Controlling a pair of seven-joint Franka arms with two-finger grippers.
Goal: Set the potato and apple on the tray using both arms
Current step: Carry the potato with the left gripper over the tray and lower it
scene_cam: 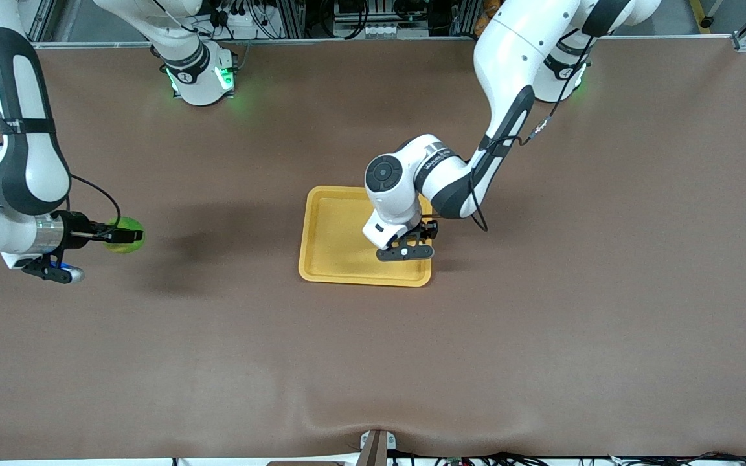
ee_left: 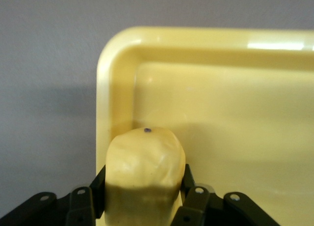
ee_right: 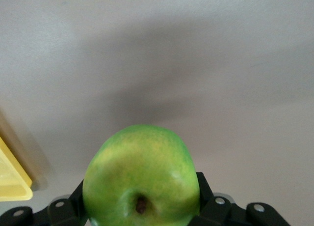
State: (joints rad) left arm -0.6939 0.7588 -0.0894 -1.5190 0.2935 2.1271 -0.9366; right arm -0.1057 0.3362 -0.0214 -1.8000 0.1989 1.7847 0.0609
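The left hand (ee_left: 142, 196) clamped the potato (ee_left: 144, 172) over the tray (scene_cam: 327, 252), apparently for release, while the right hand (scene_cam: 114, 234) gripped the apple (scene_cam: 125, 234) over the tabletop (scene_cam: 541, 323), well apart from the tray.

L gripper (ee_left: 142, 199) fingers clamped, wrist bent down; R gripper (ee_right: 142, 206) likewise.
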